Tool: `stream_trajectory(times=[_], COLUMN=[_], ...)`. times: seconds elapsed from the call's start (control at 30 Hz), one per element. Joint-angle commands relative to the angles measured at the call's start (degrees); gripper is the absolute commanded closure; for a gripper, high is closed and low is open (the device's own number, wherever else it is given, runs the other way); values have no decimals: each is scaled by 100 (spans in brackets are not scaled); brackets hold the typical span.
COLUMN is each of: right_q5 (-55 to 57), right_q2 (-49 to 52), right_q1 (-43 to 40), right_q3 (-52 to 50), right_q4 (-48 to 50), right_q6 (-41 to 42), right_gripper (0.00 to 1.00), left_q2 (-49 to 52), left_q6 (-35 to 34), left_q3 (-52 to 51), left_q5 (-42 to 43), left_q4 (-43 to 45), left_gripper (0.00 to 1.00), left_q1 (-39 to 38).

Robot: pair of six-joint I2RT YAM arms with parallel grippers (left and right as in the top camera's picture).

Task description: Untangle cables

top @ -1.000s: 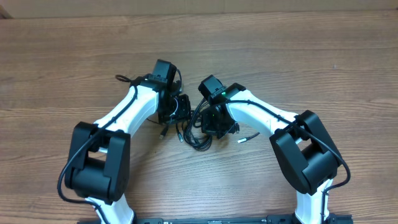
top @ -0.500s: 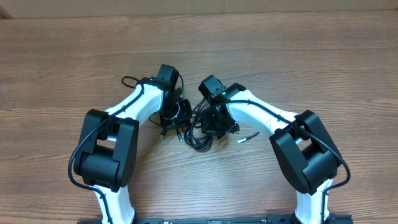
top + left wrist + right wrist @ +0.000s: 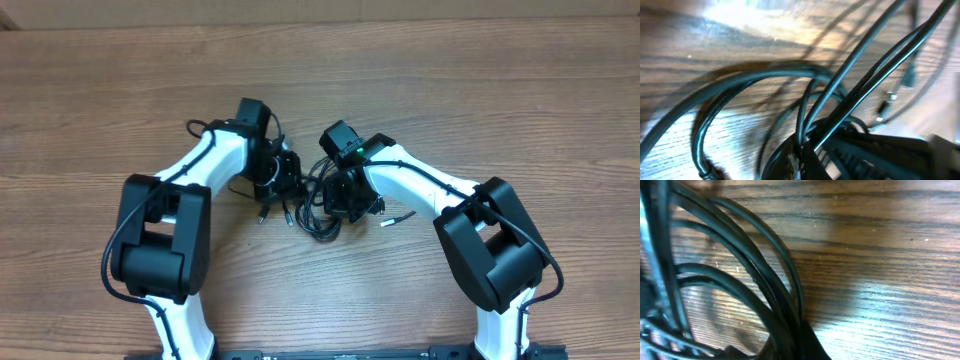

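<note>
The cables are a tangle of thin black cords on the wooden table between my two grippers. A silver-tipped plug lies to its right, and small plug ends stick out to its left. My left gripper is at the tangle's left edge. In the left wrist view it is shut on several cable strands that run up and to the right. My right gripper is over the tangle's right side. In the right wrist view it is shut on a bundle of looping strands.
The table is brown wood grain, with a pale strip along its far edge. A thicker black cord loops off the left arm's wrist. Both arm bases stand at the front edge, left and right.
The left arm's wrist has swung a little left and back, and its elbow has shifted. The tangle's left strands look drawn towards it. The right arm has not moved.
</note>
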Motion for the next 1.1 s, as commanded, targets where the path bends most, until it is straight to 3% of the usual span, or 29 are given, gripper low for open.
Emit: stream_trajectory(times=[0.0,0.37,0.43,0.57,0.87,0.93,1.0,1.07], right_q5=[-68,-24,-28,-592,-741,-850,-1335,-1443], right_q2=[101,101,101,101,101,101,101,101], right_q1=[-2,-2,-2,2,2,2,2,0], right_q3=[-52,-52,-52,-52,-50,-52,-50,-50], right_q4=[11,9,-7,101,149,170,275,286], right_q6=[-33,-33,-33,-76,-74,-114,-691,-761], right_gripper=[96,96,96,96,96,96,96,96], left_q2=[-199,-197,-195,-192,-192,-192,-192,-192], left_q6=[114,-72,-107,-603,-813,-813,-811,-789], left_q3=[142,142,140,109,109,109,107,107], left_q5=[1056,2149,2015,553,407,46,-461,-479], left_q4=[179,610,837,949,1587,1615,1604,1602], left_gripper=[96,96,96,96,96,96,96,96], left_q1=[396,911,944,708,157,44,-138,-302])
